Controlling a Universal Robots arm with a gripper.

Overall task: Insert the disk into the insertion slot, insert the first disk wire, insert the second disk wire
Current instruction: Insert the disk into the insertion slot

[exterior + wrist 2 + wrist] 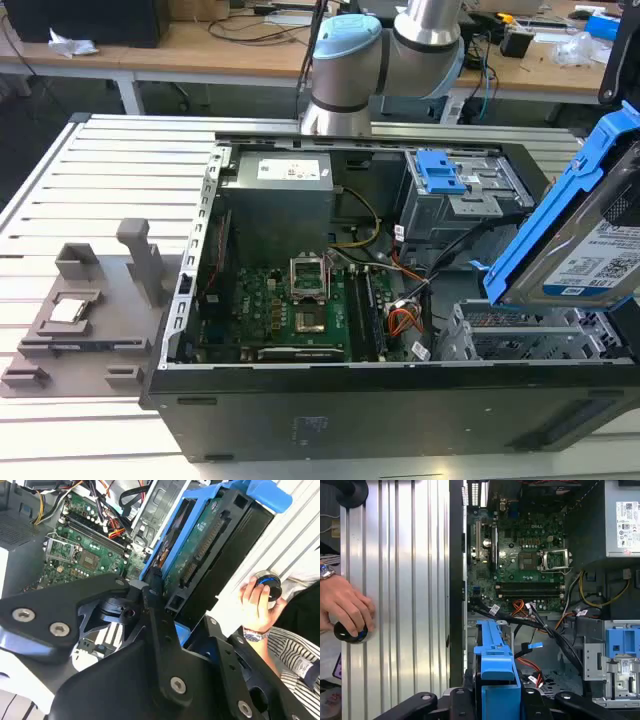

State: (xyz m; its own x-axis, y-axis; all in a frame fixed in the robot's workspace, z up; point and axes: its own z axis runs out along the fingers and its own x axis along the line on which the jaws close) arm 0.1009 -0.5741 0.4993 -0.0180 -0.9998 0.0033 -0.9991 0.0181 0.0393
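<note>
The disk (590, 235), silver with a white-and-blue label in a bright blue carrier, hangs steeply tilted over the open computer case at the exterior view's right. My gripper (175, 605) is shut on one end of it, with black fingers (152, 592) on either side of the carrier (495, 672). The insertion slot (500, 335), a grey perforated drive cage, sits just below the disk with nothing in it. Loose black and orange cables (415, 300) lie beside the slot. I cannot tell which of them are the disk wires.
A taller grey bay with a blue latch (440, 172) stands behind the slot. The motherboard (300, 305) and power supply (280, 200) fill the case. A person's hand (345, 605) rests on a round knob (267, 582) on the slatted table beside the case. A grey fixture (80, 310) lies at the exterior view's left.
</note>
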